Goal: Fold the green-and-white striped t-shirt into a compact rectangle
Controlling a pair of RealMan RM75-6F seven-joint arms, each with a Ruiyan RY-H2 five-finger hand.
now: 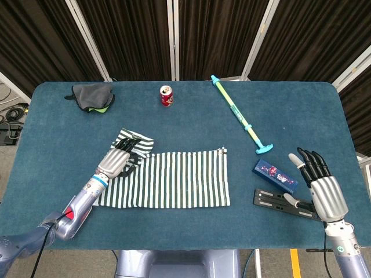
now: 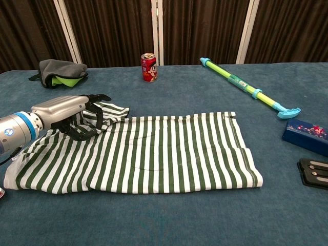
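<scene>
The green-and-white striped t-shirt [image 1: 171, 179] lies flat across the middle of the table, its body [image 2: 154, 154] spread smooth. Its left sleeve [image 1: 139, 143] is bunched at the shirt's far left corner. My left hand [image 1: 116, 160] lies over that sleeve with fingers curled down into the fabric and the thumb tucked beneath, and it grips the sleeve [image 2: 105, 114]. In the chest view this left hand [image 2: 64, 110] sits low on the cloth. My right hand [image 1: 323, 190] rests at the table's right front edge, fingers straight and apart, holding nothing; the chest view does not show it.
A red can [image 1: 167, 95] and a grey-and-green cloth bundle [image 1: 93, 96] sit at the back. A long green-and-blue stick [image 1: 240, 116] lies back right. A blue box [image 1: 275, 175] and a flat black device [image 1: 284, 204] lie just left of my right hand.
</scene>
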